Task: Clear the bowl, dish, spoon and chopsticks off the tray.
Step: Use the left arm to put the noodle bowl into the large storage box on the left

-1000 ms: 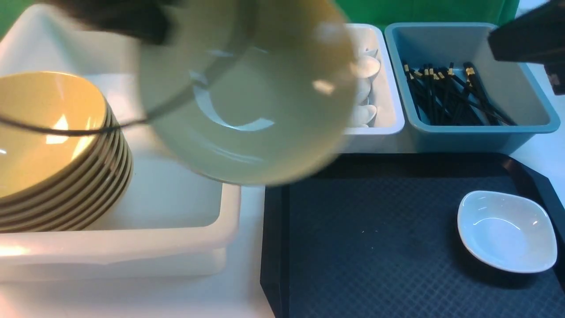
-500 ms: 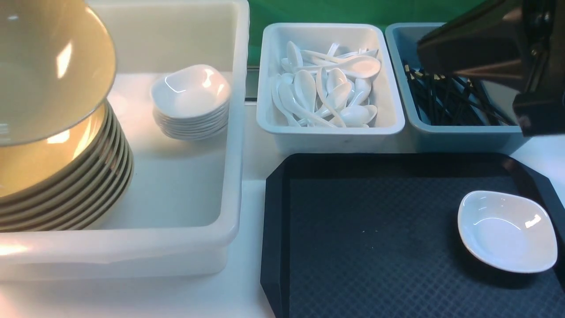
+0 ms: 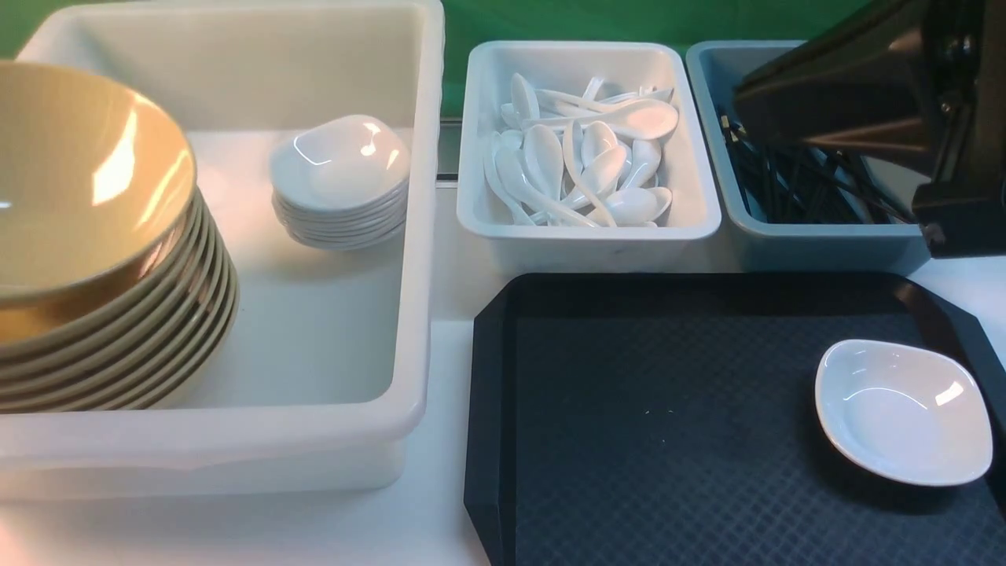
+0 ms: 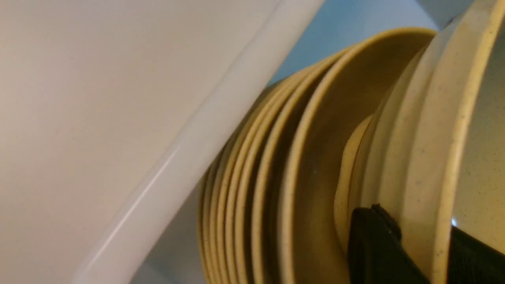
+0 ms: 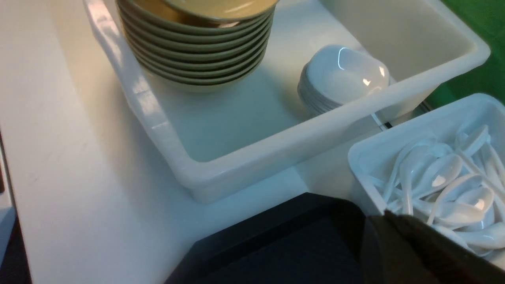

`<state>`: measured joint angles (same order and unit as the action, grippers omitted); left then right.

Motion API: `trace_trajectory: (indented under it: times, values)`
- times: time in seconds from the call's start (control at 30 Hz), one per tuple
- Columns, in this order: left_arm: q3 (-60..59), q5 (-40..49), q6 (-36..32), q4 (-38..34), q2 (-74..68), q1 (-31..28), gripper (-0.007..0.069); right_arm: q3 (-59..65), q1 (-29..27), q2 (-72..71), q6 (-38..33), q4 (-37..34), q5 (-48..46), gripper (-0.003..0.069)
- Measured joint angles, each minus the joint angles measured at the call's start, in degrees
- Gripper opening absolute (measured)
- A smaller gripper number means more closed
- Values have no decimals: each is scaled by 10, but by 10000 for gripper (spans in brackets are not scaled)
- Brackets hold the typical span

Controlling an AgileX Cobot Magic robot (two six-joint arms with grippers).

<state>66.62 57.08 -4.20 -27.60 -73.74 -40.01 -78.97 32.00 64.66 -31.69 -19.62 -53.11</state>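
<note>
The pale yellow bowl (image 3: 71, 181) rests tilted on top of a stack of like bowls at the left end of the big white tub (image 3: 314, 440). My left gripper (image 4: 414, 221) is out of the front view. Its black fingers (image 4: 375, 252) stand on either side of the bowl's rim (image 4: 444, 157), shut on it. The small white dish (image 3: 902, 410) lies at the right end of the black tray (image 3: 629, 472). My right gripper (image 3: 747, 98) hangs shut and empty above the grey-blue bin, its tip (image 5: 388, 217) near the bin's left rim. I cannot tell the task's spoon or chopsticks from the ones in the bins.
A stack of white dishes (image 3: 339, 177) stands in the tub behind the bowls. A small white container (image 3: 585, 236) holds several spoons (image 3: 589, 157). The grey-blue bin (image 3: 825, 244) holds several black chopsticks (image 3: 794, 185), partly hidden by my right arm. White table (image 3: 440, 519) shows between tub and tray.
The bowl has swung left from in front of the camera and come down onto the stack. My right gripper has moved in from the right over the grey-blue bin.
</note>
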Motion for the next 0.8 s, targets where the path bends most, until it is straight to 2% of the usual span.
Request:
trace_trajectory:
  times: [0.13,0.27,0.33,0.53,0.67,0.8]
  values:
    - [0,2,0,30,-2,1,131,0,0,0,-9,0,16,35]
    - [2,4,0,75,-2,39,331,0,0,0,-18,0,26,35]
    - [5,10,6,124,-2,67,462,0,0,1,-25,0,30,35]
    - [10,63,37,254,1,102,657,0,0,4,-26,0,31,35]
    - [41,102,42,281,16,110,657,0,0,4,-26,1,36,35]
    - [94,125,46,257,48,154,651,0,0,4,-25,1,46,35]
